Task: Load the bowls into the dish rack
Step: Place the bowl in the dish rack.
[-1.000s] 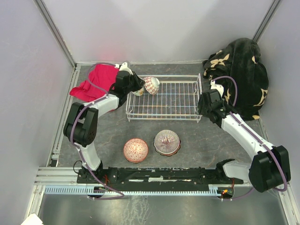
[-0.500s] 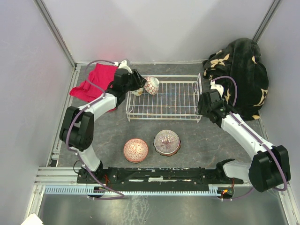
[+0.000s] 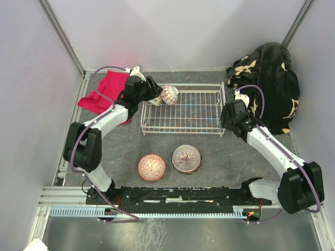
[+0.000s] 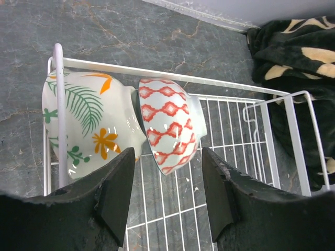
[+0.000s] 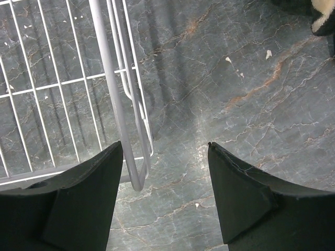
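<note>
Left hand (image 4: 166, 198): fingers parted and empty, having let go of the red-patterned bowl (image 4: 170, 125) gripped a second ago | Bowl: on edge in dish rack (image 3: 180, 132) far-left corner, just beside leaf-print bowl (image 4: 89, 123) | Right hand (image 5: 163, 151): unmoved at rack's right end, wide, empty | Pink bowl (image 3: 152, 167), purple bowl (image 3: 186, 158): unmoved on counter (image 3: 120, 151) in front of rack

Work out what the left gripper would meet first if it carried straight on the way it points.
Most likely the red-patterned bowl in the dish rack, centred between the left gripper's open jaws; depth is unclear.
</note>
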`<action>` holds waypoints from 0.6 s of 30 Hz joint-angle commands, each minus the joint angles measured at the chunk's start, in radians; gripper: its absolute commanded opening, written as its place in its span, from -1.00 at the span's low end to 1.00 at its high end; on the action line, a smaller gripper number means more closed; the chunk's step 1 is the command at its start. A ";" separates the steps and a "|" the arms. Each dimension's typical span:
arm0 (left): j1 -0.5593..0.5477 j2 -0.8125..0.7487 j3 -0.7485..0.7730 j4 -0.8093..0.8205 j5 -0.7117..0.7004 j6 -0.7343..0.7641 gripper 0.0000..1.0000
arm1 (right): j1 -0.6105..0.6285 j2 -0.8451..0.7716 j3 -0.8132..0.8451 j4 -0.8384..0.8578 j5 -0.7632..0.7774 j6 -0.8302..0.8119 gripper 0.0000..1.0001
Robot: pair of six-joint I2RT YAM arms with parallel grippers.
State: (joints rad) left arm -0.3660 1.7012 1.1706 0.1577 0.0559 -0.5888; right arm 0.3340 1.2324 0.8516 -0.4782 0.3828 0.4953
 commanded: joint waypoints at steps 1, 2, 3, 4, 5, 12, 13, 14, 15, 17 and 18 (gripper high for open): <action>0.002 -0.115 -0.017 0.028 0.001 0.041 0.22 | 0.005 0.000 0.043 0.033 -0.002 -0.004 0.47; 0.002 -0.127 -0.021 0.024 -0.001 0.041 0.22 | 0.004 -0.001 0.043 0.033 -0.004 -0.004 0.47; 0.002 -0.140 -0.025 0.023 -0.003 0.041 0.23 | 0.005 -0.002 0.042 0.033 -0.004 -0.004 0.47; 0.002 -0.154 -0.027 0.016 -0.004 0.041 0.24 | 0.005 -0.003 0.041 0.033 -0.004 -0.003 0.47; 0.002 -0.168 -0.030 0.011 -0.004 0.041 0.25 | 0.006 -0.004 0.041 0.033 -0.006 -0.002 0.47; -0.002 -0.297 -0.045 -0.089 -0.008 0.062 0.42 | 0.007 -0.032 0.035 0.033 -0.021 -0.001 0.49; -0.001 -0.316 -0.049 -0.099 -0.014 0.061 0.43 | 0.007 -0.037 0.034 0.033 -0.025 -0.001 0.49; -0.004 -0.331 -0.053 -0.107 -0.015 0.058 0.45 | 0.007 -0.043 0.033 0.033 -0.030 0.000 0.49; -0.010 -0.343 -0.053 -0.118 -0.014 0.056 0.50 | 0.007 -0.048 0.031 0.033 -0.035 0.000 0.49; -0.029 -0.361 -0.045 -0.152 -0.027 0.057 0.52 | 0.007 -0.061 0.026 0.035 -0.047 0.002 0.50; -0.041 -0.371 -0.041 -0.165 -0.036 0.059 0.53 | 0.007 -0.068 0.024 0.036 -0.051 0.002 0.50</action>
State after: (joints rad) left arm -0.3756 1.3849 1.1202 0.0475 0.0498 -0.5739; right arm 0.3340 1.2137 0.8516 -0.4786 0.3500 0.4957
